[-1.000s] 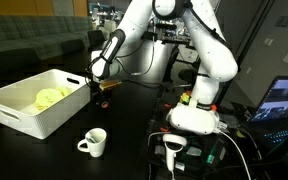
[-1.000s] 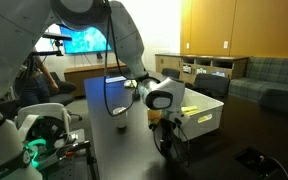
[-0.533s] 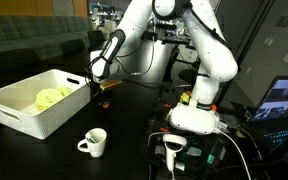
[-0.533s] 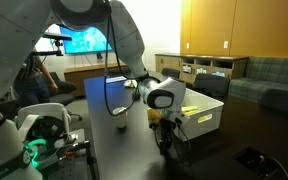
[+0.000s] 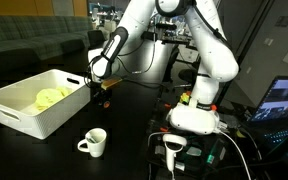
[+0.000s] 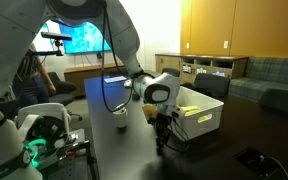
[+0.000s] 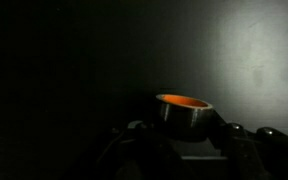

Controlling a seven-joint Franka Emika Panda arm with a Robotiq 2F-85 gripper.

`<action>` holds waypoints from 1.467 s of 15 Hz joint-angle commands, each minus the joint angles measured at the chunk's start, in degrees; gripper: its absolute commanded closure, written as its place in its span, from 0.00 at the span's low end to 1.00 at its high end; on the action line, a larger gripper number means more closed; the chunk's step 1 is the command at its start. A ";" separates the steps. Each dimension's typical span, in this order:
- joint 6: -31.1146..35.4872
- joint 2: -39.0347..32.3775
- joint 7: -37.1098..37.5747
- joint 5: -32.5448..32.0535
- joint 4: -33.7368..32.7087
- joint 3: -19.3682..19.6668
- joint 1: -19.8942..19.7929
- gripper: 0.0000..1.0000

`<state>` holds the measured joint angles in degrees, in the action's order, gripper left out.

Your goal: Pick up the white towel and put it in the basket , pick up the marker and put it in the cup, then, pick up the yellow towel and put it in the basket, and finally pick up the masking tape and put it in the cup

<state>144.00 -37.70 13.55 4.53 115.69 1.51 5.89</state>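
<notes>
Presently, at the nearest point, my wrist view shows the masking tape (image 7: 184, 108), a roll with an orange-lit core. It sits between the two dim finger structures of the gripper (image 7: 184, 134). I judge the claw to be closed narrowly on the roll, though the view is very dark and I cannot confirm the contact faces.

In an exterior view the gripper (image 5: 101, 89) hangs just beside the near corner of the basket (image 5: 24, 116), low over the dark table (image 5: 134, 118), with an orange spot showing at its tip. The cup (image 5: 94, 142) stands on the table nearer the camera, apart from the claw. I cannot tell whether the marker is inside it.

Farther back, the yellow towel (image 5: 50, 97) lies inside the basket. I cannot make out a white towel from this angle.

Judgement: the final step is in hand, taking the tape to the cup. The next move calls for clearing the basket corner and carrying the roll across to a position above the cup mouth. The claw then needs to come down square before release, because the roll looks close to the cup opening in width and could catch on the rim.

Markings: none legible. The laptop screen (image 5: 284, 100) and the far monitor (image 6: 84, 40) glow, but their contents are too small to read. I see no brand or label on the cup, basket or tape.
</notes>
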 commanded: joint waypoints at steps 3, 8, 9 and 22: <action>0.64 10.82 0.03 -8.36 10.13 0.12 5.96 0.73; 0.31 16.90 3.10 -15.48 14.13 -1.72 11.84 0.73; 0.21 17.63 4.04 -16.62 14.27 -2.30 12.88 0.73; -0.53 20.62 3.74 -18.39 13.19 -13.37 18.85 0.73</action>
<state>144.03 -18.61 18.50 -13.85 128.57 -10.12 24.22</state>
